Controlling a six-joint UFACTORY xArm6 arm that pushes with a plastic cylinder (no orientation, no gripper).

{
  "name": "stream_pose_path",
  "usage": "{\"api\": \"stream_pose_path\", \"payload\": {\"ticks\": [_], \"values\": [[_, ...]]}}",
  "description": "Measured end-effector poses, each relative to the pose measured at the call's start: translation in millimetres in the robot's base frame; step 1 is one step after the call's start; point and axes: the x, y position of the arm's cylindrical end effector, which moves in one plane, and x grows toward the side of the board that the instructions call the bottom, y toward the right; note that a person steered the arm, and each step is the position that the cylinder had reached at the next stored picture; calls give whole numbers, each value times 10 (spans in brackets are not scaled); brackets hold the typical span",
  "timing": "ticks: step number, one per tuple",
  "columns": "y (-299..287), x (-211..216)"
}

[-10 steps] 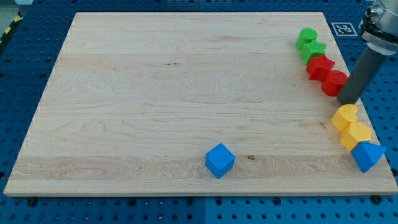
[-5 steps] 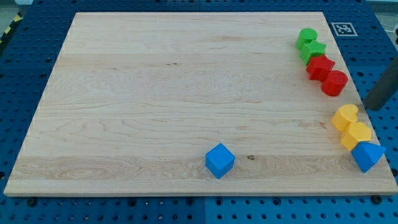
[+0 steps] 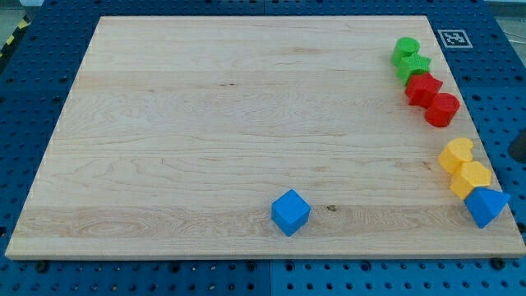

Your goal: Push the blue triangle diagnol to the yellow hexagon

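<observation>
A pale wooden table (image 3: 205, 123) fills most of the view, resting on a blue perforated base (image 3: 16, 123). At the far right edge, at about 3 o'clock from the table's centre, a sliver of the dark rod (image 3: 519, 146) just enters the view; its lower end, my tip (image 3: 512, 156), sits off the wood over the blue base, to the right of the yellow blocks and apart from them. The arm has no fingers, so there is nothing to report as apart or together. The blue triangle (image 3: 486, 205) lies at the table's lower right corner, around 4 o'clock, touching the yellow hexagon (image 3: 471, 178) just above and to its left. A second yellow block (image 3: 456, 154), shape unclear, sits against the hexagon at its 11 o'clock. Toward 2 o'clock along the right edge, four blocks form a slanted chain: a green cylinder-like block (image 3: 405, 49), a second green block (image 3: 415, 66) touching it below, then a red block (image 3: 423, 88) and another red block (image 3: 442, 109) each touching the one before. A blue cube (image 3: 290, 212) stands alone near the bottom edge, at roughly 6 o'clock, well apart from everything else. A small black-and-white marker tag (image 3: 454, 38) lies on the base near the table's upper right corner.
</observation>
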Motion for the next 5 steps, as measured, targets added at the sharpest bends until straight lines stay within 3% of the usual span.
{"api": "stream_pose_path", "payload": {"ticks": [3,5], "values": [[41,13],[-138,467]]}}
